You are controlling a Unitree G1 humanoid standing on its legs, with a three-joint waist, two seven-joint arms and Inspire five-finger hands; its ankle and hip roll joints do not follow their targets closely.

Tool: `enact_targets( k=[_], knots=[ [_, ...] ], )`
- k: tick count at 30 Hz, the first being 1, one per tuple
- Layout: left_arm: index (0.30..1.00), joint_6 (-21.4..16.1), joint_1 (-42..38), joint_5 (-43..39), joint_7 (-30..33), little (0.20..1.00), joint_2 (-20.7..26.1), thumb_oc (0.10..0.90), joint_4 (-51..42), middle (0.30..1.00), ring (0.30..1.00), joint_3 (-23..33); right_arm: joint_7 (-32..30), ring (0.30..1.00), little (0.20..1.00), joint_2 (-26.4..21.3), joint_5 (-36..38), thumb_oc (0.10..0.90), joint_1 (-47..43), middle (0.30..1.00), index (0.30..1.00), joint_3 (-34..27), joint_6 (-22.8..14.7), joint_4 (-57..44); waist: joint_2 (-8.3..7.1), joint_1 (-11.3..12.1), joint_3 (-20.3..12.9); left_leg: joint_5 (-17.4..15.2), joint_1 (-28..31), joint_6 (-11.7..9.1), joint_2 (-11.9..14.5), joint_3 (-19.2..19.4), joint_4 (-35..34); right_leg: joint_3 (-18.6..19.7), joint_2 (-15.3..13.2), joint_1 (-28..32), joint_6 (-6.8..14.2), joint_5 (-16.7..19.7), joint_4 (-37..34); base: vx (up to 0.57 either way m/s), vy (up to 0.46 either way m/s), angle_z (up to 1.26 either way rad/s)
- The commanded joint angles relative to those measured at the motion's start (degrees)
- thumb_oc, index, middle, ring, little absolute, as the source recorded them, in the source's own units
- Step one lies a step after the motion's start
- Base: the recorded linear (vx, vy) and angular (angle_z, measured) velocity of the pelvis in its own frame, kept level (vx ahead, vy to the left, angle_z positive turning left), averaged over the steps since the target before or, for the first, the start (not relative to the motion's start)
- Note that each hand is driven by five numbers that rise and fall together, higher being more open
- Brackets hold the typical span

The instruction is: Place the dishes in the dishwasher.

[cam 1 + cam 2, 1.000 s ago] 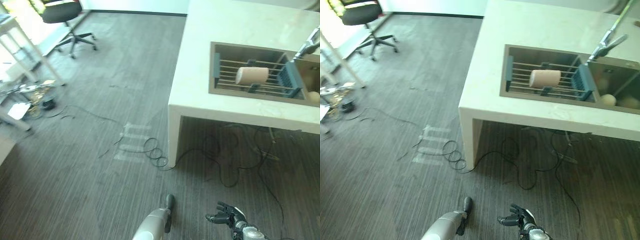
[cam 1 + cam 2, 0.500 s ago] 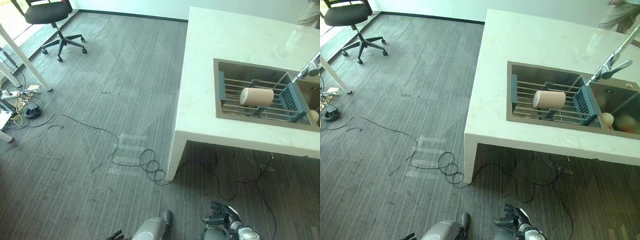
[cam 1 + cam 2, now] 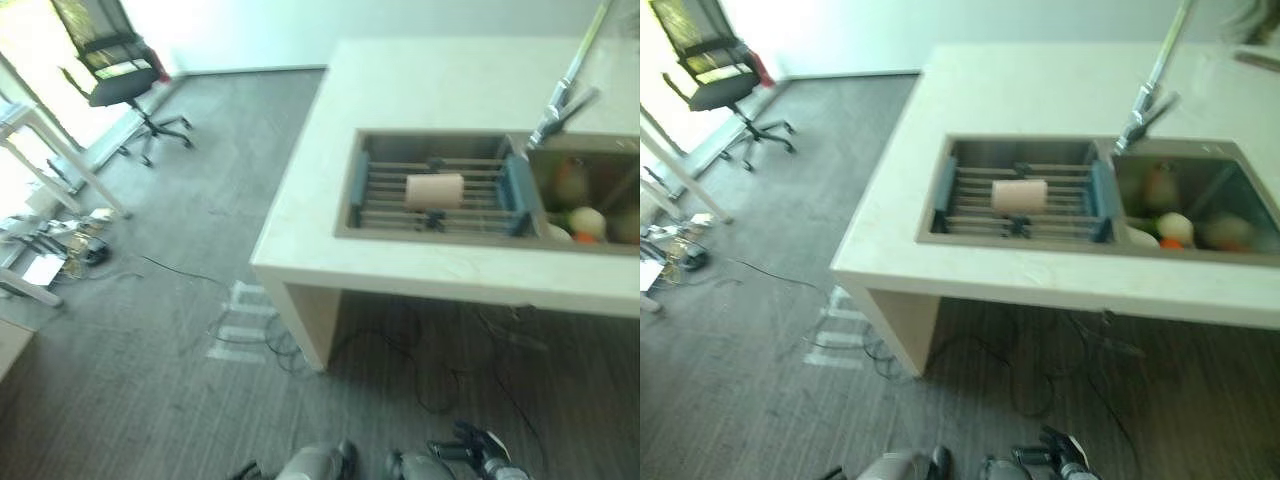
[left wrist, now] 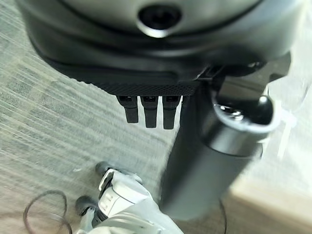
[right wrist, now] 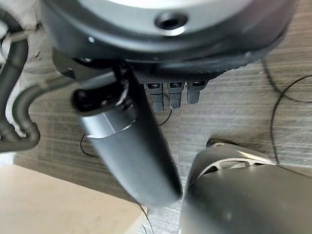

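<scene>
Table: a pale table (image 3: 440,90) is seen at 1 o'clock in the left eye view, with a double sink (image 3: 352,222) set into it.
Rack: a slatted rack with blue ends (image 3: 515,180) is laid across the sink's left basin.
Cup: a beige cup (image 3: 434,189) is seen lying on its side on the rack, near the middle.
Other things: rounded items (image 3: 587,221), too blurred to be told apart, are seen in the right basin at 2 o'clock.
Tap: a metal tap (image 3: 565,92) is seen rising behind the sink, between the basins.
Left hand: the left hand (image 4: 150,111) is seen low over the floor; its fingers are held straight and side by side, nothing is held.
Right hand: the right hand (image 5: 175,93) is seen at 6 o'clock, well apart from the table; its fingers are likewise straight and empty.
Floor: grey carpet (image 3: 160,380) is seen, with an office chair (image 3: 125,85) at 10 o'clock.
</scene>
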Motion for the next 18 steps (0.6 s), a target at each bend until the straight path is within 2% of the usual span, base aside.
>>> enact_targets(
  k=[1, 2, 3, 4, 5, 7, 8, 9, 10, 11, 13, 15, 16, 18],
  knots=[
    [0.900, -2.4, -0.3, 0.7, -0.2, 0.900, 1.1, 0.800, -0.1, 0.900, 0.900, 1.5, -0.1, 0.900, 0.900, -1.6, 2.0, 0.800, 0.7, 0.900, 0.900, -2.7, -2.0, -1.7, 0.04, 1.1, 0.1, -0.6, 3.0, 0.0, 1.3, 2.7, -4.0, -2.5, -3.1, 6.4, 5.8, 2.4, -1.7, 0.07, 0.116, -0.39],
    [0.900, -2.7, -0.2, 1.5, -0.3, 0.900, 1.4, 0.800, -0.1, 0.900, 0.900, 1.6, 0.0, 0.900, 0.900, -1.5, 1.6, 0.800, 0.8, 0.900, 0.900, -3.1, -2.1, -1.7, 0.46, 0.8, 0.3, -1.1, 3.4, 0.6, 1.6, 2.7, -4.0, -3.0, -2.5, 7.1, 6.4, 5.0, -1.7, 0.06, 0.092, -0.55],
    [0.900, -3.0, -0.2, 2.4, -0.2, 0.900, 1.6, 0.800, 0.0, 0.900, 0.900, 1.6, 0.0, 0.900, 0.900, -1.4, 1.2, 0.800, 0.8, 0.900, 0.900, -3.3, -2.1, -1.8, 0.58, 0.7, 0.6, -1.2, 3.7, 1.0, 1.6, 2.6, -4.0, -2.9, -2.6, 6.2, 6.9, 6.1, 1.2, 0.00, 0.048, -0.71],
    [0.900, -3.6, -0.5, 2.0, 0.5, 0.900, 2.8, 0.800, 0.9, 0.900, 0.900, 0.9, 0.5, 0.900, 0.900, -1.6, 1.4, 0.800, 1.1, 0.900, 0.900, -3.7, -2.3, -2.0, 0.60, 0.2, 2.1, -1.8, 4.1, 2.8, 1.1, 1.9, -4.0, -0.6, -4.7, -0.1, 7.9, 8.5, 12.5, -0.02, -0.004, -1.00],
    [0.900, -3.5, -0.6, 1.4, 0.5, 0.900, 3.0, 0.800, 1.0, 0.900, 0.900, 1.0, 0.6, 0.900, 0.900, -1.7, 1.5, 0.800, 1.1, 0.900, 0.900, -3.8, -2.4, -1.9, 0.63, 0.1, 2.3, -1.8, 4.1, 2.8, 1.2, 2.0, -4.0, -0.7, -5.3, -0.4, 7.8, 8.7, 11.7, 0.00, -0.094, -0.72],
    [0.900, -3.3, -0.5, 1.0, 0.3, 0.900, 3.4, 0.800, 1.5, 0.900, 0.900, 1.6, 1.3, 0.900, 0.900, -1.8, 0.9, 0.800, 1.1, 0.900, 0.900, -4.1, -3.1, -1.3, 0.82, 0.1, 2.5, -1.9, 4.6, 2.3, 1.9, 2.5, -4.0, -1.1, -6.7, 0.2, 7.8, 10.3, 4.8, 0.07, -0.190, -0.18],
    [0.900, -3.2, -0.5, 1.4, 0.1, 0.900, 3.6, 0.800, 1.7, 0.900, 0.900, 2.0, 1.4, 0.900, 0.900, -1.8, 0.4, 0.800, 1.0, 0.900, 0.900, -4.2, -3.2, -1.0, 0.84, 0.1, 2.6, -2.2, 5.2, 2.1, 2.2, 2.6, -4.0, -0.6, -7.2, 0.4, 8.2, 12.0, 0.3, 0.12, -0.342, -0.05],
    [0.900, -3.2, -0.4, 1.2, -0.2, 0.900, 3.8, 0.800, 2.1, 0.900, 0.900, 2.4, 1.5, 0.900, 0.900, -1.8, 0.1, 0.800, 0.6, 0.900, 0.900, -4.2, -2.9, -0.2, 0.24, -0.1, 3.0, -3.2, 6.3, 2.0, 2.0, 2.3, -4.0, 1.8, -8.7, -1.5, 9.0, 12.6, -1.7, 0.12, -0.340, -0.31],
    [0.900, -3.2, -0.4, 1.0, -0.2, 0.900, 3.8, 0.800, 2.2, 0.900, 0.900, 2.5, 1.6, 0.900, 0.900, -1.7, -0.1, 0.800, 0.6, 0.900, 0.900, -4.4, -2.8, 0.0, -0.01, -0.1, 2.8, -3.3, 6.3, 2.0, 1.9, 2.1, -4.0, 2.6, -9.0, -2.4, 9.2, 12.6, -1.7, 0.16, -0.440, -0.31],
    [0.900, -3.2, -0.4, 0.0, 0.1, 0.900, 3.7, 0.800, 2.6, 0.900, 0.900, 2.4, 1.8, 0.900, 0.900, -1.6, -0.5, 0.800, 0.5, 0.900, 0.900, -4.6, -2.2, 0.4, -0.32, -0.3, 2.6, -3.6, 6.7, 1.6, 2.3, 1.9, -4.0, 3.8, -8.8, -3.0, 9.3, 10.7, -1.7, 0.19, -0.451, -0.23],
    [0.900, -2.4, 0.1, -1.8, 1.4, 0.900, 2.7, 0.800, 2.9, 0.900, 0.900, 3.1, 1.8, 0.900, 0.900, -1.3, -0.8, 0.800, 0.5, 0.900, 0.900, -4.2, -1.9, 1.2, -1.29, 0.3, 1.6, -3.4, 7.2, 0.2, 3.6, 3.0, -4.0, 2.3, -8.5, -1.5, 9.1, 7.0, -1.7, 0.23, -0.525, -0.05],
    [0.900, -1.8, 0.3, -1.6, 2.0, 0.900, 1.9, 0.800, 2.7, 0.900, 0.900, 3.1, 1.7, 0.900, 0.900, -1.3, -0.4, 0.800, 0.2, 0.900, 0.900, -4.1, -1.8, 1.6, -1.85, 0.4, 0.9, -3.0, 7.1, -0.9, 5.3, 3.5, -4.0, 1.6, -7.3, 0.3, 8.1, 4.6, -1.7, 0.19, -0.475, -0.06],
    [0.900, -1.6, 0.0, -0.6, 2.8, 0.900, 1.3, 0.800, 2.3, 0.900, 0.900, 2.8, 1.3, 0.900, 0.900, -1.4, -0.7, 0.800, 0.1, 0.900, 0.900, -4.0, -1.4, 1.2, -2.18, 0.2, 0.7, -2.2, 6.5, -2.0, 7.1, 4.2, -4.0, 1.0, -6.4, 1.4, 6.9, 3.0, -1.7, 0.17, -0.510, 0.00],
    [0.900, -1.2, -0.7, -1.7, 3.6, 0.900, 0.9, 0.800, 2.0, 0.900, 0.900, 2.1, 0.2, 0.900, 0.900, -1.7, -0.1, 0.800, 0.0, 0.900, 0.900, -4.0, -0.4, 0.8, -2.62, -0.1, 1.1, -0.8, 6.1, -2.4, 8.1, 4.8, -4.0, 0.9, -5.5, 2.3, 5.4, 1.9, -1.7, 0.12, -0.394, 0.20]
  ],
)
